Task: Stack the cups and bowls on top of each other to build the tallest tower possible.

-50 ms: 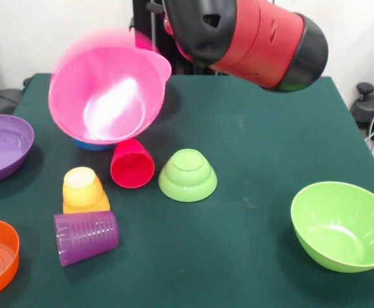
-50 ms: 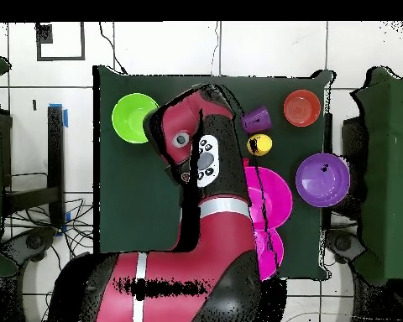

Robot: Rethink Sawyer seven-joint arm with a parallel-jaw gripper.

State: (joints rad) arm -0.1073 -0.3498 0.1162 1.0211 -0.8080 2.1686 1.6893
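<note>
Large pink bowl tilted, rim toward camera, held in the air over a blue bowl at desk's back-left. Hand visible at its rim, holding it up. Best: level bowl, centre it, lower slowly.

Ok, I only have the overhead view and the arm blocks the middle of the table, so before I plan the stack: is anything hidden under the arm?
Observer: Yes. A red cup lies on its side there, with its mouth facing the front camera.
Operator: Anything else under there?
Observer: A small green bowl sits upside down just beside that cup.
Operator: And the pink bowl, is it lying flat?
Observer: No. It is tipped up steeply, its lower edge in the air above a blue bowl that is mostly hidden beneath it.
</note>
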